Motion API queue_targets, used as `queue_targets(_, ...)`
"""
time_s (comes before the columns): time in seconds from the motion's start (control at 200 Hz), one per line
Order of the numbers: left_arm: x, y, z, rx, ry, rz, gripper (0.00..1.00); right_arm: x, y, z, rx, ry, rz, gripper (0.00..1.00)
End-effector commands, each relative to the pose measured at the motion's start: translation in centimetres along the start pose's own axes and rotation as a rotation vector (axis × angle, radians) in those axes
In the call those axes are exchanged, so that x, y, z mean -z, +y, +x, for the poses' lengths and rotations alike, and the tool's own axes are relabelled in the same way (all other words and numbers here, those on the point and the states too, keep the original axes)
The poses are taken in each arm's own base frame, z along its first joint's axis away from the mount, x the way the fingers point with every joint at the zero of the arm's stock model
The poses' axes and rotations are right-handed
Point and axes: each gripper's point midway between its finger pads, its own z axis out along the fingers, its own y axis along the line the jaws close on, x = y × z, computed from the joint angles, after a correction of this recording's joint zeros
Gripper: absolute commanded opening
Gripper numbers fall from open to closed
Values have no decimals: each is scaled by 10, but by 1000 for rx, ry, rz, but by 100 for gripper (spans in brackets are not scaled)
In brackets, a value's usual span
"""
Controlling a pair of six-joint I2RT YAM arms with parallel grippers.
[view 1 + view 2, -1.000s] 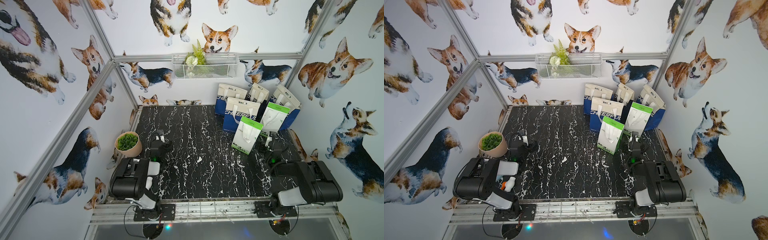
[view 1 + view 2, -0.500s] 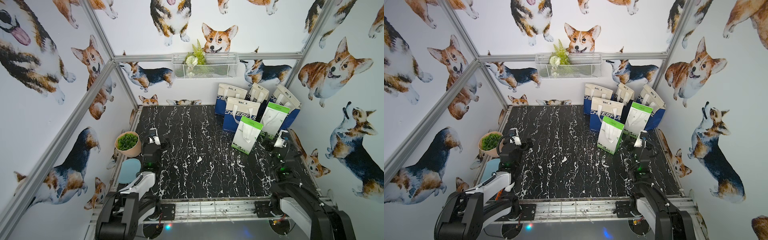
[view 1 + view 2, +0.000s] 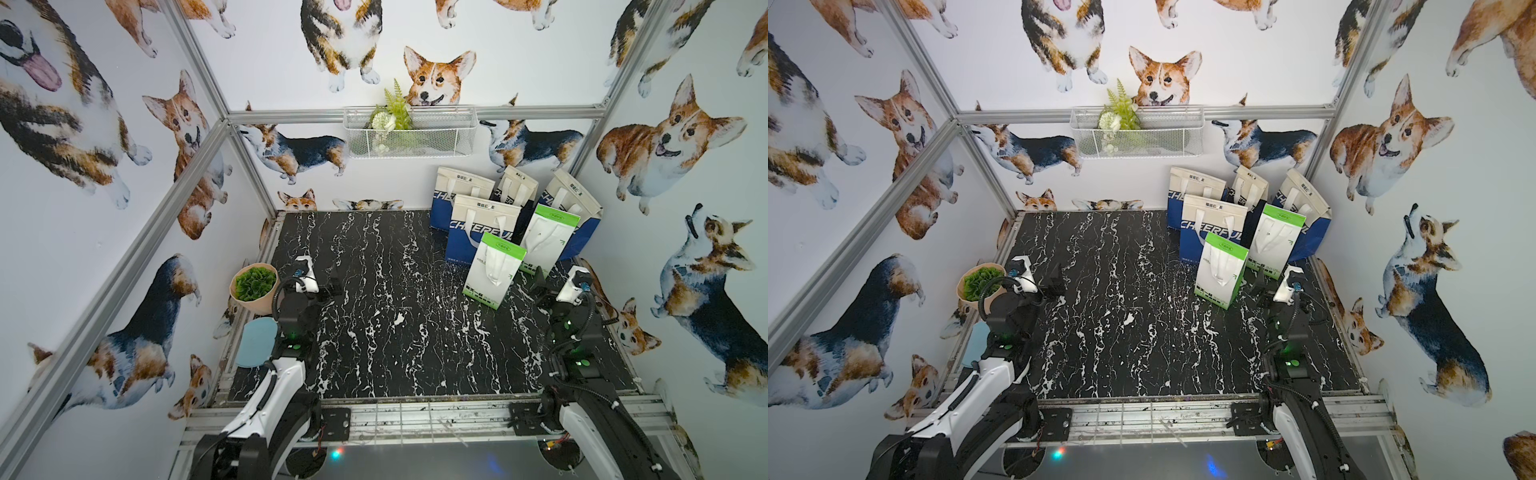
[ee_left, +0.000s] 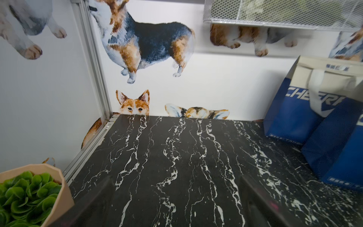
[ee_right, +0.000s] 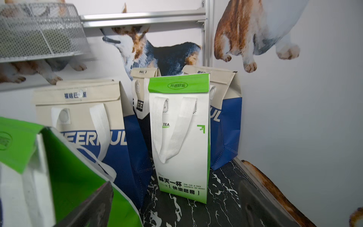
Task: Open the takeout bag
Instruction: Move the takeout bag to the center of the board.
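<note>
Green-topped white fabric takeout bag stands flap-shut fwd of the other bags, prob. for access; right gripper just beside it, left gripper well off, both wide open, empty.

"CHEERFUL" on blue bag; "TEA" on green bag

Centre tabletop left unobstructed. Far right corner blocked by 6 bags, nearest beside right gripper. Left edge narrowed by potted plant.
</note>
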Motion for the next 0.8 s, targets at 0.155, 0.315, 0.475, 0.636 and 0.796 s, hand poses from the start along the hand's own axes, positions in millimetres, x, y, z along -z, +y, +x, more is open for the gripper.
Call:
queue_targets(0.155,26,1,-39,195,-106,4,100,36,-48,-10,-376,6,246,100)
queue_targets(0.315,33,10,-30,365,-38,-51,100,46,-27,-41,-358,-24,108,100)
queue_targets(0.475,31,-22,-40,455,84,102,100,44,15,-58,-296,126,-85,100)
queue_targets(0.636,39,-90,-60,504,278,419,96,48,60,-53,-214,396,-281,94)
queue_targets(0.796,67,-143,-64,422,394,592,93,58,81,-51,-147,517,-401,90)
